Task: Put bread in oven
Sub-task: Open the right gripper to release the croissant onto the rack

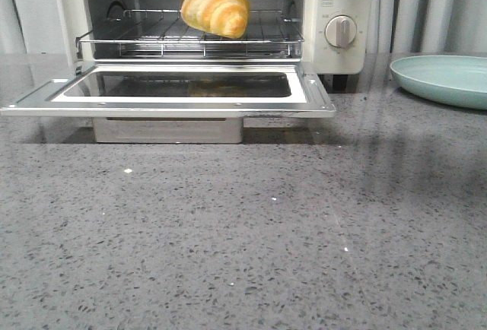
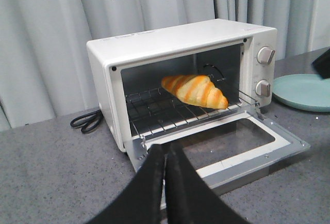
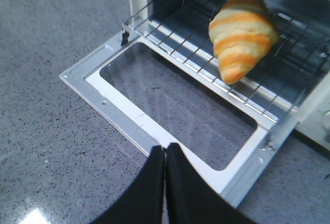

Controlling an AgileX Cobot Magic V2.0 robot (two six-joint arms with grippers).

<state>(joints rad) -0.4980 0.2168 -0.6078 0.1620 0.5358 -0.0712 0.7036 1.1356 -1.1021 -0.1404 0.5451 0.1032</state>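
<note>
Front view: bread (image 1: 217,9) lying on the wire rack (image 1: 152,37) inside the oven (image 1: 346,11), golden-brown with paler stripes, sitting right of the rack's middle and tilted, touching nothing but the wires. Oven standing at the far edge of the grey speckled tabletop (image 1: 243,239), toward the far-left corner. Door (image 1: 175,90) dropped fully open and lying flat, glass pane facing up, reaching out toward the near edge. Two round knobs (image 1: 340,31) stacked on the right panel. Pale green plate (image 1: 445,79) resting near the far-right corner, well apart from the oven, bare on the part in view. No arm visible from this camera.

Left wrist view: left gripper (image 2: 166,154) hanging in front of the open door, black fingers pressed together with only a thin seam between them, holding nothing. Same bread (image 2: 195,90) seen on the rack beyond, slantwise, its tip pointing out toward the door. Black cord (image 2: 87,122) coiled on the tabletop beside the oven's side wall, grey curtain (image 2: 46,38) behind.

Right wrist view: right gripper (image 3: 165,154) poised above the door's outer edge, fingers likewise closed tight against each other, empty. Bread (image 3: 242,33) well apart from it, up on the rack.
</note>
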